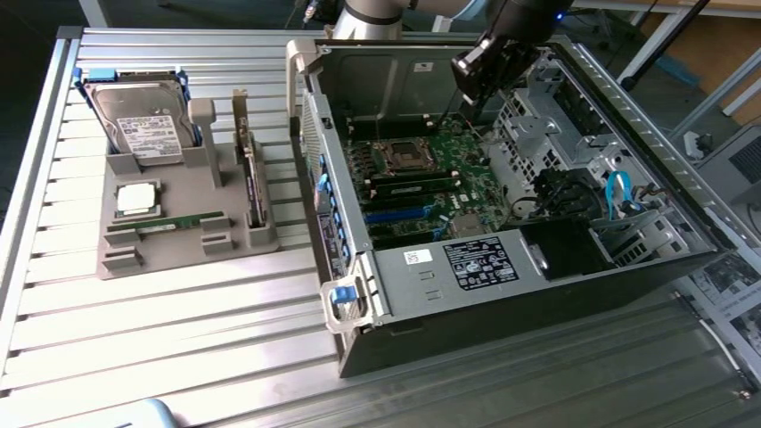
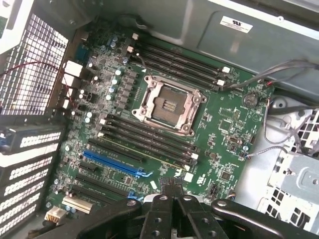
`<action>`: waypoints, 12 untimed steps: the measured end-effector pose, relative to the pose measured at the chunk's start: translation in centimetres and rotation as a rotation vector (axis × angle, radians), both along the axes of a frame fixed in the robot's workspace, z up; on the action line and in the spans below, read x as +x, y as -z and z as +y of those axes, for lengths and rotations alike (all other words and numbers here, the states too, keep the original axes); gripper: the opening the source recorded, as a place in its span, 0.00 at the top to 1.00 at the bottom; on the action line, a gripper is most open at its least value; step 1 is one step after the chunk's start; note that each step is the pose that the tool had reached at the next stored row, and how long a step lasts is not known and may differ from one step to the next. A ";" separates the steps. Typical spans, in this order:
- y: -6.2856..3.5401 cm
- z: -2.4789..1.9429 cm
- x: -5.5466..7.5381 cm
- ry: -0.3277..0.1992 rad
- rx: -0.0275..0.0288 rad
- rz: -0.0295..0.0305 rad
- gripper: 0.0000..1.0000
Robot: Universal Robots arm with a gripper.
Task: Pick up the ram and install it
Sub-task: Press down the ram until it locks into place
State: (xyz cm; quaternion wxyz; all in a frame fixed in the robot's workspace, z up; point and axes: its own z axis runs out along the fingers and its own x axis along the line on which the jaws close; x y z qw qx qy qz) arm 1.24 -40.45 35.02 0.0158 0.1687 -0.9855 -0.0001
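Above the motherboard: the gripper (image 1: 480, 105) hangs inside the open computer case (image 1: 393, 267), over the green motherboard (image 1: 434, 178), near the case's far wall.
Gripper state: clenched, with the fingertips pressed together in the wrist view (image 2: 172, 188) and nothing between them.
Ram position: the ram (image 1: 167, 223) stands on its long edge in a groove of the grey fixture (image 1: 119, 263) on the bench (image 1: 178, 339), outside the case, just in front of the square silver processor (image 1: 137, 198).
Ram neighbours: the hard drive (image 1: 141, 129) stands at the back of the same fixture, and the ram touches neither it nor the processor.
Direction from gripper: the ram is well apart from the gripper, toward the exterior view's left and nearer the camera, with the case's side wall between them.
Long axis: the stick runs roughly across the exterior view from left to right, tilted slightly, white sticker facing the exterior camera.
Nearer arm: there is one arm, and it is over the case, not the fixture.
Target area: the long black memory slots (image 2: 149, 144) flank the empty processor socket (image 2: 167, 104). One slot beside the socket seems to hold a thin stick already, though I cannot tell for certain.
Task progress, as I judge it: the ram in the fixture has not been picked up.
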 end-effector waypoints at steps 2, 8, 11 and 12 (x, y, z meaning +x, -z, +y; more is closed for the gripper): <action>0.00 0.00 0.0 0.011 -0.0001 0.0000 0.89; 0.01 0.00 0.0 0.047 -0.0001 0.0000 0.89; 0.01 0.00 0.0 0.063 -0.0001 0.0000 0.89; 0.01 0.00 0.0 0.069 0.0000 0.0000 0.89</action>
